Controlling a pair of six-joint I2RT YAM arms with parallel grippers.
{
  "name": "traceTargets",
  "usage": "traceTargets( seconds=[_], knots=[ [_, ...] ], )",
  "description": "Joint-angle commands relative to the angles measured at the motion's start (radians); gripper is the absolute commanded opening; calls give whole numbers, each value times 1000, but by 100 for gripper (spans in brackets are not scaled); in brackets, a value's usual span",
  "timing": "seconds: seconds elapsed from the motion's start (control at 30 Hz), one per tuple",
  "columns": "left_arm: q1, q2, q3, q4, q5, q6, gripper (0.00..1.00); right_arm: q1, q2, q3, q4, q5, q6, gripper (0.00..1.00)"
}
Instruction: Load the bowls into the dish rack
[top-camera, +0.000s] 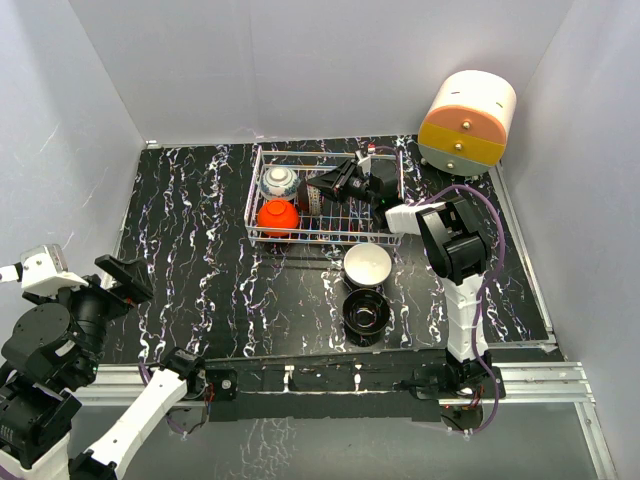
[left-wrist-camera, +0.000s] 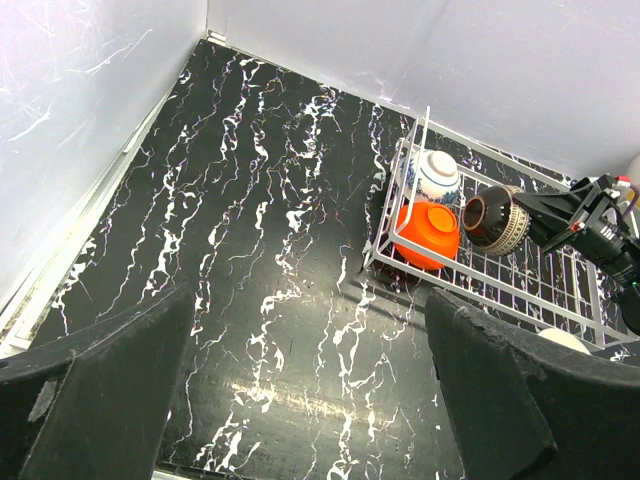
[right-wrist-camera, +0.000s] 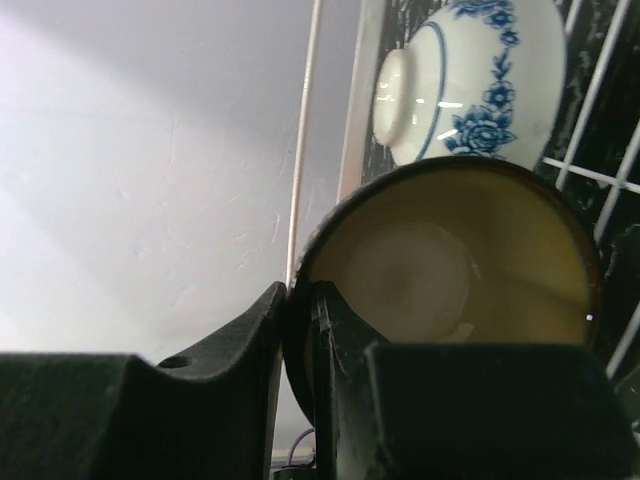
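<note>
The white wire dish rack stands at the back middle. In its left end lie the blue-and-white bowl and the red bowl. My right gripper is shut on the rim of the tan bowl, holding it on its side over the rack beside those two. The right wrist view shows the tan bowl's inside with the blue-and-white bowl just beyond. The white bowl and black bowl sit on the table in front of the rack. My left gripper is open and empty at the near left.
A cream-and-orange round drawer unit stands at the back right. White walls enclose the black marbled table on three sides. The rack's right half holds no bowls. A metal rail runs along the near edge.
</note>
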Motion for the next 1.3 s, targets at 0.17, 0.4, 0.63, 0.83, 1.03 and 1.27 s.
traceTargets(
  seconds=[0.17,0.4,0.63,0.83,1.03,1.27],
  knots=[
    [-3,0,30,-4,-3,4,97,-31,-18,-30,-61,79,-29,19],
    [-3,0,43,-13,-7,8,97,-30,-59,-53,-186,145,-56,29],
    [-3,7,48,-14,-7,11,97,-31,-151,-84,-340,272,-126,30],
    [-3,8,37,-3,1,8,97,-34,-213,-86,-450,359,-192,31],
    [-3,6,26,2,5,3,97,-44,-249,-112,-490,401,-206,31],
    [-4,6,27,-1,9,0,97,-47,-305,-130,-566,483,-236,31]
  ],
)
